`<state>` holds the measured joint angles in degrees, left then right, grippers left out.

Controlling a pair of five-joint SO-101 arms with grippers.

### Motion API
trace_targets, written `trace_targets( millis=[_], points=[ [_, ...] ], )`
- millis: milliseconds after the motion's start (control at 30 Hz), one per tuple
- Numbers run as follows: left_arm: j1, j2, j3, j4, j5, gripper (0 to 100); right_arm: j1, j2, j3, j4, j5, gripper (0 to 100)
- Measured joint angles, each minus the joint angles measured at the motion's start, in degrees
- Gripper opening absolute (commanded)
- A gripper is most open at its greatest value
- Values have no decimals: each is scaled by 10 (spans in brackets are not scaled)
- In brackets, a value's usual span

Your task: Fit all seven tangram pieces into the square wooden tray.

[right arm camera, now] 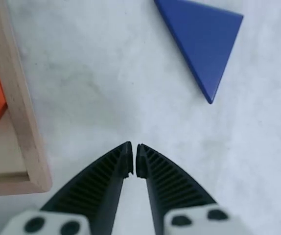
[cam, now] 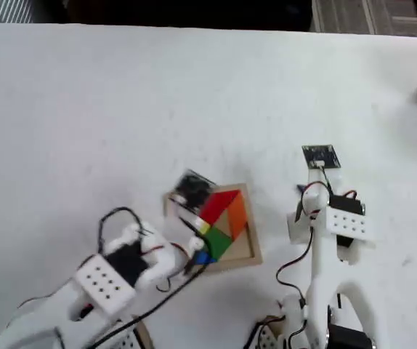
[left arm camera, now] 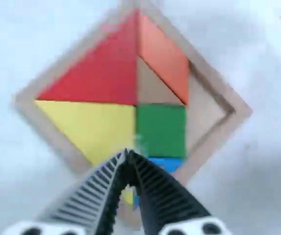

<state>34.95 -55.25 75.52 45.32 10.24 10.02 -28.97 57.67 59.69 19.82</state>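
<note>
See R gripper (right arm camera: pixel 134 152) pinched shut, empty, w/ blue triangle (right arm camera: pixel 201 39) loose at ~1 o'clock ahead of tips, sharp corner nearest. Reckon R arm's pick; tray (right arm camera: pixel 20 122) at ~10 o'clock. Farther, see L gripper (left arm camera: pixel 129 164) shut, empty, over tray.

I'm looking at a robotics lab bench here: plain white table (cam: pixel 121 94), loose black cables (cam: pixel 121 210), a bare circuit board (cam: pixel 319 155) riding on an arm (cam: pixel 330 254).

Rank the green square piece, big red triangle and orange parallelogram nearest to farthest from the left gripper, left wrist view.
1. Green square piece, right by the left gripper.
2. Big red triangle, farther in.
3. Orange parallelogram, far side.
</note>
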Motion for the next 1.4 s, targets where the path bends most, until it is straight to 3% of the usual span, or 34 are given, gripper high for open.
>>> trace_targets(
  millis=[133, 267, 533, 833, 1000, 1400],
  points=[
    [-84, -54, 26, -48, 0, 24, 0, 0, 0, 0, 0, 18],
    [-116, -40, 26, -83, 0, 24, 0, 0, 0, 0, -12, 19],
    [-179, 167, -53, -142, 0, 24, 6, 0, -23, 0, -73, 19],
    [-186, 392, -172, -155, 0, 24, 33, 0, -23, 0, -83, 58],
    [-185, 404, -204, -124, 0, 24, 26, 30, -25, 0, -113, 144],
    [-185, 404, -207, -121, 0, 24, 40, 79, -58, 0, -115, 145]
  ],
)
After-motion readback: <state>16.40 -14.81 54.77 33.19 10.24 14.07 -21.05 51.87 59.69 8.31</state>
